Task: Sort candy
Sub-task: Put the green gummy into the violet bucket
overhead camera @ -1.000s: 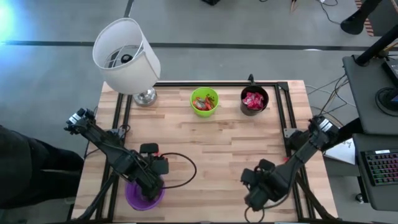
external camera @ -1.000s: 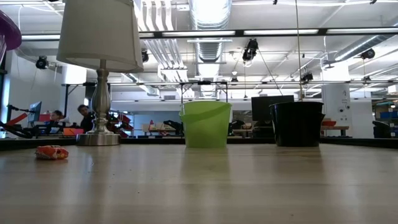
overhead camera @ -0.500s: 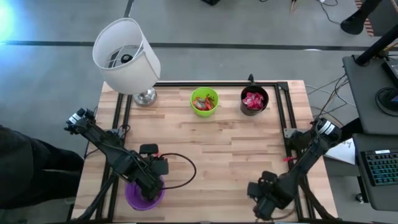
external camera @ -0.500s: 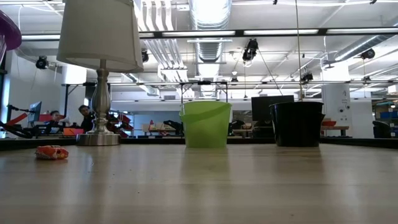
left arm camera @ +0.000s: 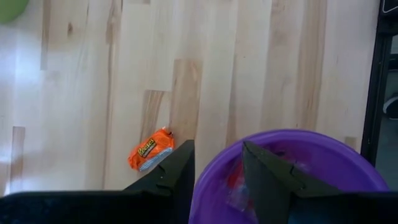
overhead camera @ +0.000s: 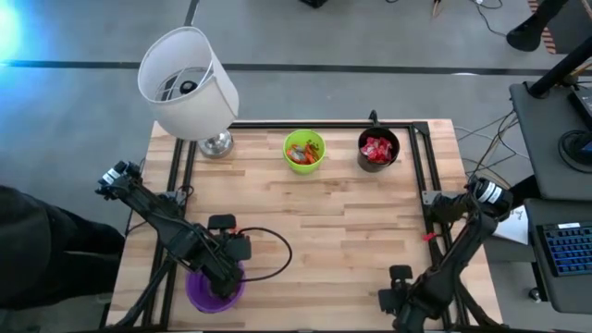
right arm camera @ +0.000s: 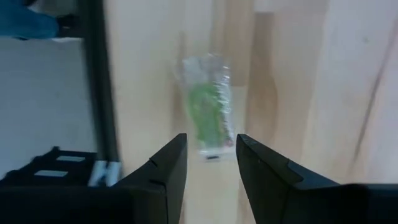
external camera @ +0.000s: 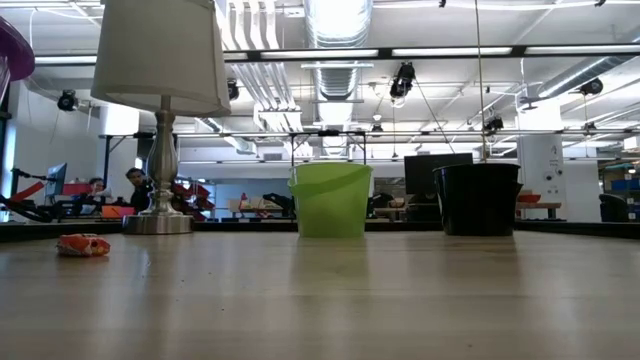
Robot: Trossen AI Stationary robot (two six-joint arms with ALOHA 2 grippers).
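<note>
Candy: a green packet (right arm camera: pixel 208 115) lies just ahead of the right tool (right arm camera: pixel 208 168), jaws apart; left tool (left arm camera: pixel 214 171) hovers over the purple cup.

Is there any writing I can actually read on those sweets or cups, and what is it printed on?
Orange candy packet: a yellow brand logo is printed on it, too small to read for certain.
Green candy wrapper: any print is blurred, unreadable.
Purple cup, green cup, black cup: no lettering visible.

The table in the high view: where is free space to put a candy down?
The table's middle is bare wood, between the green cup and black cup at the far edge and both arms near. Crowded: around the purple cup, under the left pincer.
</note>
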